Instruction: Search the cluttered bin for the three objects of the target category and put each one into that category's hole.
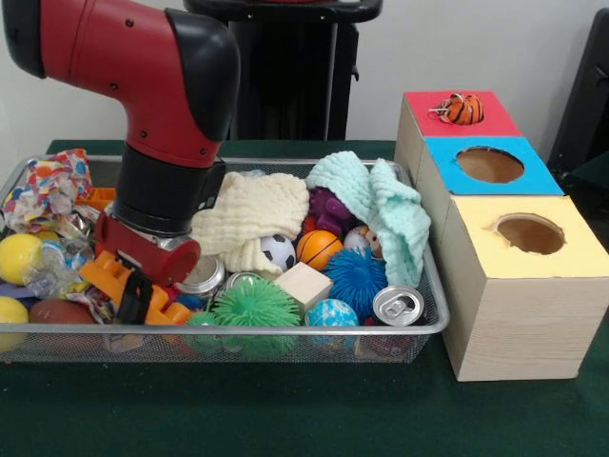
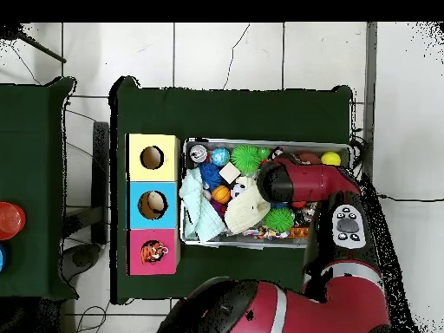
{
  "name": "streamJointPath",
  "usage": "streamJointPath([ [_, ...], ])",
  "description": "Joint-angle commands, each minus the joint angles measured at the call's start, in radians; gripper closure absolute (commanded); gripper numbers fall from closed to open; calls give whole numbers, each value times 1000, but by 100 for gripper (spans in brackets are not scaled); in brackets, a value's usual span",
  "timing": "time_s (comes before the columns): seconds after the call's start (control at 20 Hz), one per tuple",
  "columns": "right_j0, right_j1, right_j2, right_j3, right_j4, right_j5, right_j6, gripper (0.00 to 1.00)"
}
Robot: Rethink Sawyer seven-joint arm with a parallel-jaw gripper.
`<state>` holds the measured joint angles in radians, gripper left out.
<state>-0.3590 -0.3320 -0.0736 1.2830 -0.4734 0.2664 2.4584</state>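
My gripper (image 1: 133, 297) is down in the left part of the wire bin (image 1: 238, 330), pressed among orange plastic pieces (image 1: 112, 274), crumpled wrappers and a silver can (image 1: 202, 276). I cannot make out whether it holds anything. In the overhead view the red arm (image 2: 299, 184) hides it. Beside the bin stand a red box (image 1: 495, 119), a blue box (image 1: 542, 176) and a yellow box (image 1: 580, 257), each with a hole on top. A tiger-striped toy (image 1: 462, 109) sits in the red box's hole.
The bin also holds a cream cloth (image 1: 249, 214), a mint cloth (image 1: 381, 205), a soccer ball (image 1: 278, 250), an orange ball (image 1: 318, 248), spiky green (image 1: 255, 307) and blue (image 1: 355, 276) balls, a wooden block (image 1: 303, 284), another can (image 1: 397, 305) and yellow balls (image 1: 17, 257).
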Motion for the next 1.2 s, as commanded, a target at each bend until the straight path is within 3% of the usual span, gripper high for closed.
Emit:
streamJointPath([
  [0.05, 26, 68, 168, 45, -66, 115, -208, 100],
  [0.4, -20, 41, 214, 63, -67, 160, -263, 100],
  [1.2, -79, -13, 275, 66, -89, 240, -285, 100],
])
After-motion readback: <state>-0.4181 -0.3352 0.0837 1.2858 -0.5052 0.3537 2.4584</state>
